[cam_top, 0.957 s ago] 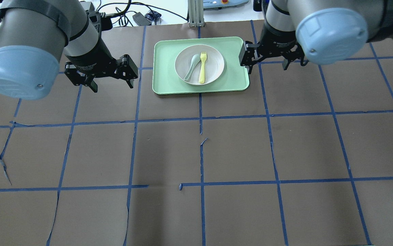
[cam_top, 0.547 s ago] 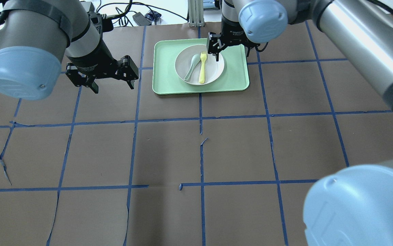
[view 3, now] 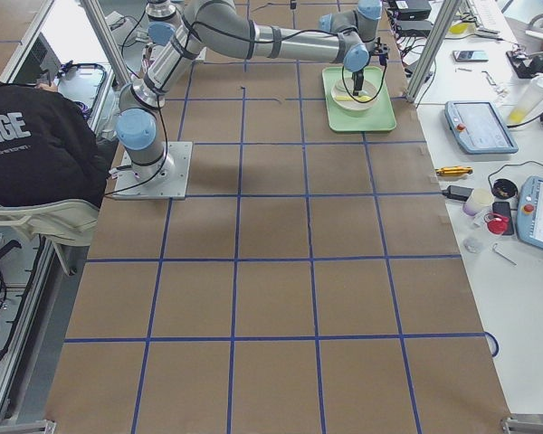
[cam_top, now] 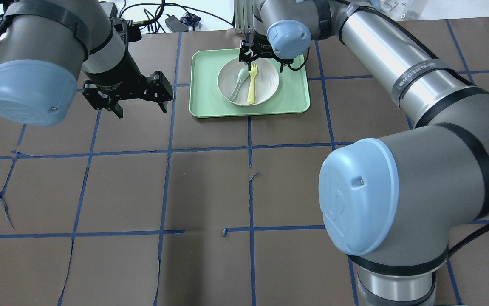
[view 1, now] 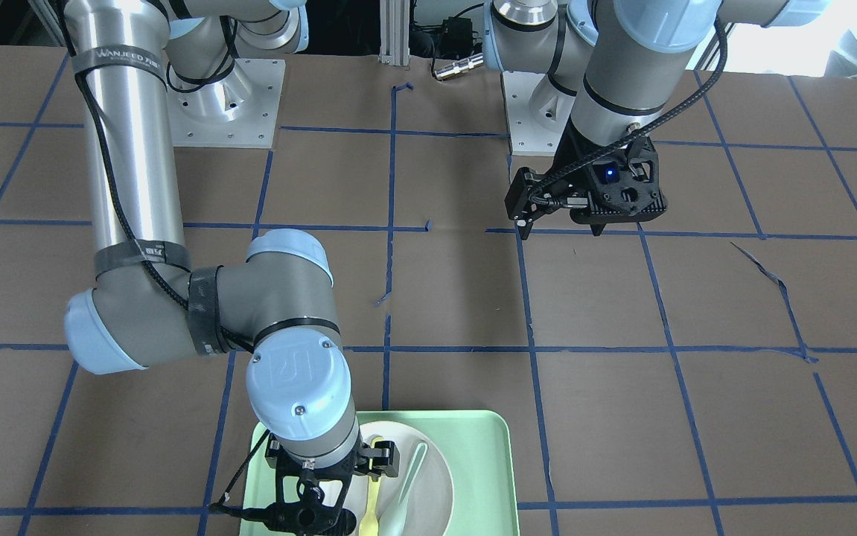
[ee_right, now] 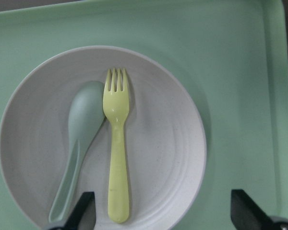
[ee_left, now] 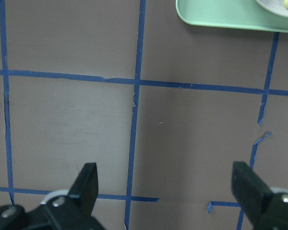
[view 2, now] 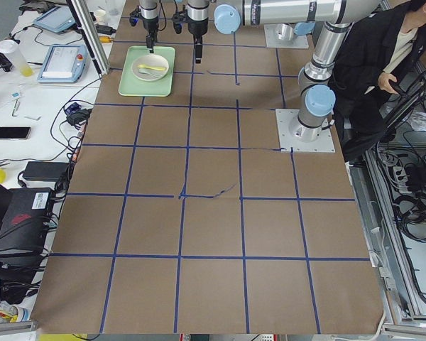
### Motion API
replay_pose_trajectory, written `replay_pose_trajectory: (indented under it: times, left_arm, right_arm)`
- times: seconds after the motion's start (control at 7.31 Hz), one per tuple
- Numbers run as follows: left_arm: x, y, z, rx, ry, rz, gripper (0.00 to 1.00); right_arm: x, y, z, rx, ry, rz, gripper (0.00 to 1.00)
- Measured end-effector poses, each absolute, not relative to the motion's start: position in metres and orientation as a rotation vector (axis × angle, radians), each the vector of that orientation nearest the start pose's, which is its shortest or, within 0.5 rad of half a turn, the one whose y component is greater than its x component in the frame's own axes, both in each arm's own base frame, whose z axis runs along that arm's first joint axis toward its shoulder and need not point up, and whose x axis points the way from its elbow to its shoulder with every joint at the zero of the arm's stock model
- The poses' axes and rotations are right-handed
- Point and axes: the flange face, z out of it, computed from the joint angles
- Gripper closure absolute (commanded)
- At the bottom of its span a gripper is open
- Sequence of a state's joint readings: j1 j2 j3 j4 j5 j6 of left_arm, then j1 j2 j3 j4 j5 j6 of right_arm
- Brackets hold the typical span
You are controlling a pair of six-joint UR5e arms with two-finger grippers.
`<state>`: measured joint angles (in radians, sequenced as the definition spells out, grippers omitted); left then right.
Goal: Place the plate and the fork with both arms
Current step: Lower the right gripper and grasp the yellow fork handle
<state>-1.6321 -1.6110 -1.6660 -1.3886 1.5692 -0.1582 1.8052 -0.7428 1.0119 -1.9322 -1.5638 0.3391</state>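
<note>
Brown table, blue tape grid

The left hand holds its fingers wide apart above the brown table with its blue tape lines. At the top right shows the mint-green tray, bearing a sliver of the plate.

Tabletop: brown paper, blue tape grid, tape torn in spots. Mint-green rectangular tray at far middle, long side running across. Pale grey-green spoon inside tray outline, bowl toward far edge, handle slanting near-left in overhead view. White bench past one end: tablet, dark phone, flat black box. Same bench: grey pendant, orange-handled tool. Person in black at tabletop's long edge.
</note>
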Motion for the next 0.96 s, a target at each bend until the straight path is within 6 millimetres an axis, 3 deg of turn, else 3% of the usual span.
replay_pose_trajectory:
  times: [0.14, 0.41, 0.68, 0.96]
  left_arm:
    - [-0.164, -0.501, 0.438, -0.153, 3.144, -0.070, 0.00]
    - [-0.164, -0.501, 0.437, -0.153, 3.143, -0.067, 0.00]
    - [-0.165, -0.502, 0.436, -0.152, 3.144, -0.066, 0.00]
    - [-0.165, -0.502, 0.437, -0.152, 3.145, -0.068, 0.00]
  right_arm:
    - [0.322, -0.750, 0.238, 0.171, 3.095, -0.135, 0.14]
    - [0.341, -0.747, 0.211, 0.161, 3.086, -0.117, 0.34]
    - [0.352, -0.741, 0.194, 0.147, 3.089, -0.091, 0.39]
    - [0.354, -0.739, 0.186, 0.142, 3.091, -0.082, 0.60]
